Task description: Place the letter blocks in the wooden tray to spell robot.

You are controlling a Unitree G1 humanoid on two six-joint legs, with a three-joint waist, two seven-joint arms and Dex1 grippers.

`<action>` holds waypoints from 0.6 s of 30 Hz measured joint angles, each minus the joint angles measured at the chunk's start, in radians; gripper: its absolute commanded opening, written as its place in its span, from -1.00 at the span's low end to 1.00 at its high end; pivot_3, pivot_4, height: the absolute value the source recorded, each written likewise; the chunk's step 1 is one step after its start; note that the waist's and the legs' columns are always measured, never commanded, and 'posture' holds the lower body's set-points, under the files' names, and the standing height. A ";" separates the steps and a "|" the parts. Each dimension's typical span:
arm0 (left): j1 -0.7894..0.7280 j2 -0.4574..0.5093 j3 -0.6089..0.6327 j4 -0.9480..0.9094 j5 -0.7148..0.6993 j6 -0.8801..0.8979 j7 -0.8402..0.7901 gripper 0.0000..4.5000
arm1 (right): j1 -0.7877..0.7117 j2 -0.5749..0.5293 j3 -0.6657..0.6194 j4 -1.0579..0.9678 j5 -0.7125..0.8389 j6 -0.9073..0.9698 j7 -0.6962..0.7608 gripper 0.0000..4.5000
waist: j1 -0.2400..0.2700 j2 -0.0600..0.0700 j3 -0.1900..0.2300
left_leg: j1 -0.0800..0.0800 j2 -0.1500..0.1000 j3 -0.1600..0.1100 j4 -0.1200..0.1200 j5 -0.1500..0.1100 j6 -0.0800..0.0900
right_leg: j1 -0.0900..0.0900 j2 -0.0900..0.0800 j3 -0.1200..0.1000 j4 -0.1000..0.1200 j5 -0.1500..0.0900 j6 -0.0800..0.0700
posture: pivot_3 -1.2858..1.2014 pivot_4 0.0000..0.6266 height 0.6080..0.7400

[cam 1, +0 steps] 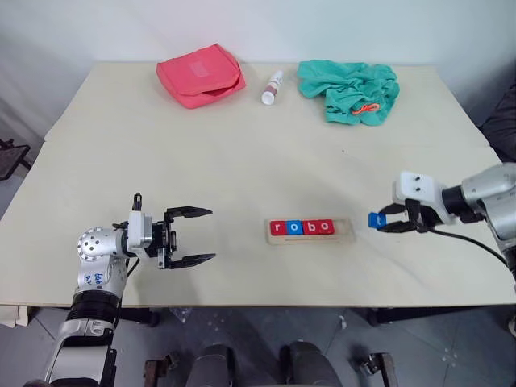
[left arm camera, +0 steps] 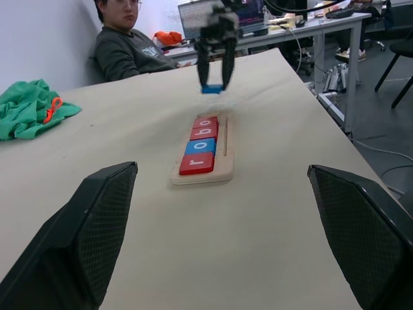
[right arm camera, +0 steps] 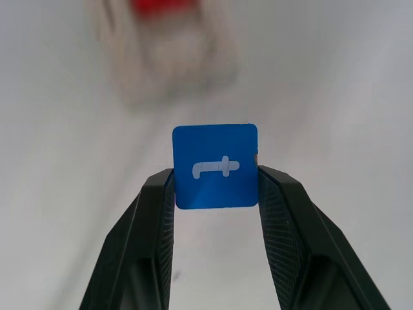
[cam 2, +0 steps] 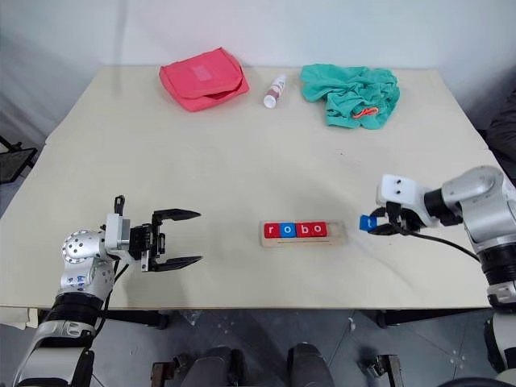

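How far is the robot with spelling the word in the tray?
Four blocks already sit in the wooden tray, reading r, o, b, o. The right hand holds the blue t block just off the tray's free end. What is left is setting it into the last slot. The left hand is open and idle.

The right gripper [right arm camera: 215, 187] clamps the blue t block [right arm camera: 215, 166] between both fingers [right arm camera: 155, 219]; beyond it the wooden tray [right arm camera: 171, 61] appears blurred.
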 measured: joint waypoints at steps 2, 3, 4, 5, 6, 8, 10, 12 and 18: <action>-0.017 -0.009 0.000 0.014 0.000 -0.001 0.000 1.00 | -0.030 0.014 0.001 -0.052 0.017 0.056 0.019 -0.35 | 0.002 0.000 0.000 | 0.000 0.000 0.000 0.000 0.000 0.000 | 0.000 0.000 0.000 0.000 0.000 0.000 | 0.03 -0.52 1.00; -0.024 -0.014 -0.001 0.023 0.000 -0.002 0.000 1.00 | -0.038 0.026 0.007 -0.076 0.023 0.075 0.029 -0.35 | 0.002 0.000 0.000 | 0.000 0.000 0.000 0.000 0.000 0.000 | 0.000 -0.001 -0.001 0.000 0.000 0.000 | 0.03 -0.52 1.00; -0.028 -0.019 -0.001 0.031 0.000 -0.002 0.000 1.00 | -0.045 0.044 0.017 -0.100 0.027 0.092 0.036 -0.35 | 0.002 0.000 0.000 | 0.000 0.000 0.000 0.000 0.000 0.000 | 0.000 -0.001 -0.001 0.000 0.000 0.000 | 0.03 -0.52 1.00; -0.028 -0.022 -0.003 0.033 0.000 -0.002 0.000 1.00 | -0.047 0.055 0.029 -0.112 0.027 0.096 0.041 -0.35 | 0.002 0.000 0.000 | 0.000 0.000 0.000 0.000 0.000 0.000 | 0.000 -0.001 -0.001 0.000 0.000 0.000 | 0.03 -0.52 1.00; -0.029 -0.025 -0.005 0.034 0.000 -0.002 0.000 1.00 | -0.048 0.060 0.047 -0.117 0.024 0.097 0.045 -0.35 | 0.002 0.000 0.000 | -0.001 0.000 0.000 0.000 0.000 0.000 | 0.000 -0.001 -0.002 0.001 0.000 0.000 | 0.03 -0.52 1.00; -0.028 -0.028 -0.007 0.036 0.000 -0.002 0.000 1.00 | -0.048 0.073 0.070 -0.117 0.013 0.094 0.050 -0.35 | 0.003 0.000 0.000 | -0.001 -0.001 0.000 0.000 0.000 0.000 | -0.001 -0.001 -0.002 0.001 0.000 0.000 | 0.03 -0.52 1.00; -0.029 -0.029 -0.008 0.036 0.000 -0.002 0.000 1.00 | -0.054 0.081 0.094 -0.113 -0.006 0.082 0.054 -0.35 | 0.003 0.000 0.000 | -0.001 -0.001 -0.001 0.000 0.000 0.000 | -0.001 -0.002 -0.003 0.001 0.000 0.000 | 0.03 -0.52 1.00; -0.029 -0.030 -0.008 0.036 0.000 -0.003 0.000 1.00 | -0.059 0.085 0.109 -0.098 -0.022 0.061 0.056 -0.35 | 0.003 0.000 0.000 | -0.001 -0.002 -0.001 0.000 0.000 0.000 | 0.000 -0.002 -0.003 0.001 0.000 0.000 | 0.03 -0.52 1.00; -0.027 -0.031 -0.008 0.034 0.000 -0.005 0.000 1.00 | -0.083 0.123 0.141 -0.034 -0.058 0.017 0.059 -0.35 | -0.001 0.000 0.000 | -0.001 -0.001 -0.001 0.000 0.000 0.000 | -0.001 -0.002 -0.005 0.001 0.000 0.000 | 0.03 -0.52 1.00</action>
